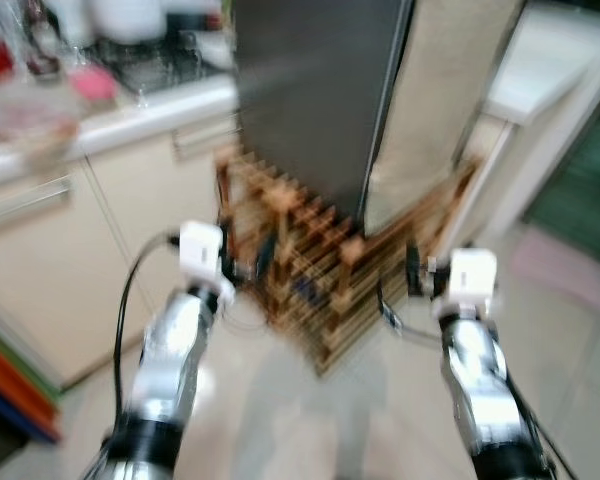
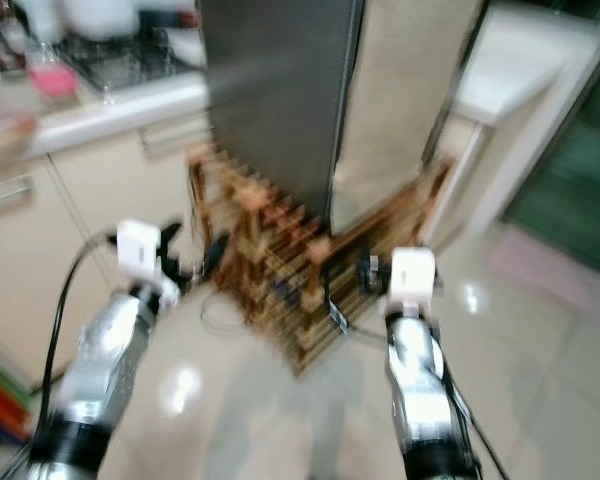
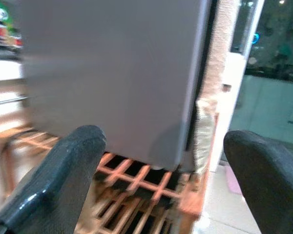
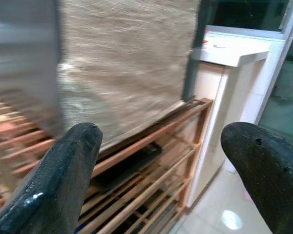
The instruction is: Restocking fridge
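The picture is blurred by motion. A tall dark grey fridge (image 1: 310,100) with its door shut stands on a low wooden slatted rack (image 1: 320,270) straight ahead. Its side panel (image 1: 440,110) is beige and textured. My left gripper (image 1: 245,262) is held out before the rack's left part. In the left wrist view its two black fingers (image 3: 53,190) stand wide apart, with nothing between them, pointing at the fridge door (image 3: 112,73). My right gripper (image 1: 415,270) is level with it near the rack's right corner, open and empty, and its fingers (image 4: 58,185) frame the beige side (image 4: 122,63).
A kitchen counter (image 1: 130,115) with dishes and cream cabinets (image 1: 40,270) runs along the left. A white ledge (image 1: 550,80) and a dark doorway lie to the right. A pink mat (image 1: 570,270) lies on the glossy tiled floor (image 1: 310,420). Coloured items (image 1: 10,390) sit at the lower left.
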Robot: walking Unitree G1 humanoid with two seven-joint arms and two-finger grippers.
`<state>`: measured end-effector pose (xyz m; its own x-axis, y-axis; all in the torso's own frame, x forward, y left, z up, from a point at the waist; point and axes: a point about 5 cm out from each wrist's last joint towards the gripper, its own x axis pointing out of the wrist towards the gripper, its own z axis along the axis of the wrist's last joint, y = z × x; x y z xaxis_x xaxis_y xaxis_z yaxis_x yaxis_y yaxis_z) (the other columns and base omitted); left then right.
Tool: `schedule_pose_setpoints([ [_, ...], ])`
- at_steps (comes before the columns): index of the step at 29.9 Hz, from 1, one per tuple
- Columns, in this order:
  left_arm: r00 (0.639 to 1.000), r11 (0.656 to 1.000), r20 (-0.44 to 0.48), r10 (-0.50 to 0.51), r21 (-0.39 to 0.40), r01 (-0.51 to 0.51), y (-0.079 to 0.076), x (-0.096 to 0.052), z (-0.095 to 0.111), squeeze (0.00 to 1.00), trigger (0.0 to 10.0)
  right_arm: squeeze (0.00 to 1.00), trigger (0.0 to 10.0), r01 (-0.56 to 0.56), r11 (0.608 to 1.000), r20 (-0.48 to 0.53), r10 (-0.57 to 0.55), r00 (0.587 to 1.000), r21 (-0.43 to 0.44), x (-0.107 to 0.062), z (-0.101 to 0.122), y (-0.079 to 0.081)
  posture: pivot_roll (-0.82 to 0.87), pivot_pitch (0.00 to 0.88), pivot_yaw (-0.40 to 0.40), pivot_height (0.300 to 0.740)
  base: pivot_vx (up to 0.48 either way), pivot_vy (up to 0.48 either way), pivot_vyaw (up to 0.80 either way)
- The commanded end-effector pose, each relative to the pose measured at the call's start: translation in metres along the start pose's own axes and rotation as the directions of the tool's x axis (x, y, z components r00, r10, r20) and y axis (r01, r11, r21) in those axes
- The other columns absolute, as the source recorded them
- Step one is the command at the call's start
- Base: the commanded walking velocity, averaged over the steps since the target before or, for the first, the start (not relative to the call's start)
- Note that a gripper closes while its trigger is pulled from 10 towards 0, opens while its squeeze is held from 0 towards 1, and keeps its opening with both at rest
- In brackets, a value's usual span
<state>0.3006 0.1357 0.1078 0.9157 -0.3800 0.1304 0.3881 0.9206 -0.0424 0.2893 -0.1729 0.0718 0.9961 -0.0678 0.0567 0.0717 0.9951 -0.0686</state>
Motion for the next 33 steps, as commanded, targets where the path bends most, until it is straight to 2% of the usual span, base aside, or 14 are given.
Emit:
schedule_pose_setpoints([
  [1, 0.999, 0.999, 0.009, -0.036, -0.001, 0.036, -0.007, 0.004, 0.002, 0.00, 10.0, 0.00, 10.0, 0.018, 1.000, -0.009, -0.018, 1.000, -0.005, 0.000, -0.001, -0.006, 0.03, 0.000, -0.040, 0.740, 0.480, 0.000, -0.66],
  [7, 1.000, 1.000, 0.008, -0.029, -0.012, 0.029, -0.005, 0.006, 0.003, 0.00, 10.0, 0.00, 10.0, 0.011, 1.000, 0.004, -0.011, 1.000, 0.002, 0.002, 0.000, -0.004, 0.03, 0.000, -0.037, 0.740, 0.480, 0.000, -0.64],
  [10, 1.000, 1.000, -0.008, 0.002, -0.018, -0.002, -0.001, 0.007, 0.002, 0.00, 10.0, 0.00, 10.0, 0.006, 1.000, -0.014, -0.007, 1.000, -0.004, 0.003, -0.002, -0.003, 0.03, 0.000, -0.037, 0.740, 0.406, 0.000, 0.00],
  [15, 1.000, 1.000, -0.006, 0.022, 0.003, -0.022, 0.001, 0.009, 0.004, 0.00, 10.0, 0.00, 10.0, 0.009, 1.000, -0.016, -0.009, 1.000, -0.011, 0.004, -0.003, -0.004, 0.03, 0.000, -0.035, 0.740, 0.000, 0.000, 0.00],
  [20, 1.000, 1.000, -0.010, -0.011, 0.003, 0.011, 0.004, 0.010, 0.010, 0.00, 10.0, 0.00, 10.0, 0.012, 1.000, -0.016, -0.012, 1.000, -0.016, 0.003, -0.004, -0.005, 0.03, 0.000, -0.034, 0.740, 0.000, 0.000, 0.00],
  [23, 0.999, 0.999, -0.037, -0.039, 0.033, 0.040, 0.005, 0.018, 0.017, 0.00, 10.0, 0.00, 10.0, 0.017, 1.000, -0.020, -0.017, 1.000, -0.020, 0.002, -0.006, -0.007, 0.03, 0.000, -0.033, 0.740, 0.000, 0.000, 0.00],
  [25, 0.998, 0.998, -0.027, -0.065, 0.011, 0.065, 0.002, 0.024, 0.023, 0.00, 10.0, 0.00, 10.0, 0.018, 1.000, -0.025, -0.019, 1.000, -0.021, 0.001, -0.007, -0.008, 0.03, 0.000, -0.030, 0.740, 0.000, 0.000, 0.00],
  [27, 0.997, 0.995, -0.020, -0.081, 0.049, 0.082, 0.000, 0.032, 0.028, 0.00, 10.0, 0.00, 10.0, 0.017, 1.000, -0.028, -0.017, 0.999, -0.021, -0.001, -0.008, -0.008, 0.03, 0.000, -0.028, 0.740, 0.000, 0.000, 0.00],
  [31, 0.994, 0.994, -0.026, -0.109, 0.027, 0.110, -0.008, 0.048, 0.032, 0.00, 10.0, 0.00, 10.0, 0.016, 1.000, -0.029, -0.017, 0.999, -0.019, -0.002, -0.009, -0.007, 0.02, 0.000, -0.023, 0.740, 0.000, 0.000, 0.00],
  [32, 0.993, 0.995, -0.067, -0.096, 0.020, 0.098, -0.013, 0.055, 0.031, 0.00, 10.0, 0.00, 10.0, 0.014, 1.000, -0.030, -0.015, 0.999, -0.017, -0.003, -0.009, -0.006, 0.01, 0.000, -0.022, 0.740, 0.000, 0.000, 0.00],
  [33, 0.993, 0.995, -0.067, -0.096, 0.020, 0.098, -0.013, 0.055, 0.031, 0.00, 10.0, 0.00, 10.0, 0.014, 1.000, -0.030, -0.015, 0.999, -0.017, -0.003, -0.009, -0.006, 0.01, 0.000, -0.022, 0.740, 0.000, 0.000, 0.00],
])
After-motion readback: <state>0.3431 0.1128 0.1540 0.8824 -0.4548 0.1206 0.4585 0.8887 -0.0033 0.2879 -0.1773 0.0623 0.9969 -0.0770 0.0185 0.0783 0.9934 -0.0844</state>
